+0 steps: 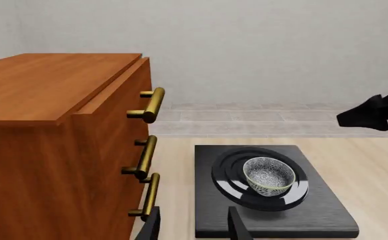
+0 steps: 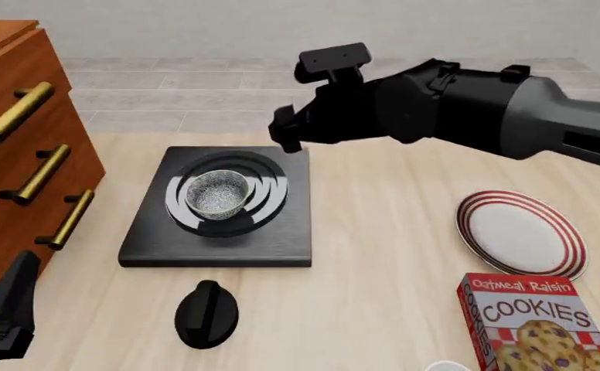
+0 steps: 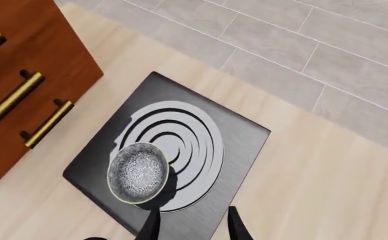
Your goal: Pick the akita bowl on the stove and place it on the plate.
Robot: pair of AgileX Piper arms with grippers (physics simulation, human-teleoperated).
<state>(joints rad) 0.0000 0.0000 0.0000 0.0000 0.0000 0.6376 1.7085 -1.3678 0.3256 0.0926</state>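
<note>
Right gripper [image 3: 192,225] hovers above the stove [image 2: 217,209], fingers apart and empty; next, drop onto the akita bowl [image 2: 219,192].

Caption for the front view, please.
Right gripper hovers empty above the stove holding the akita bowl on its burner; striped plate waits empty.

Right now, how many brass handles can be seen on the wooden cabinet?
3, in a column on the cabinet front, left of the stove: top handle, middle handle, bottom handle. More may be out of frame.
</note>
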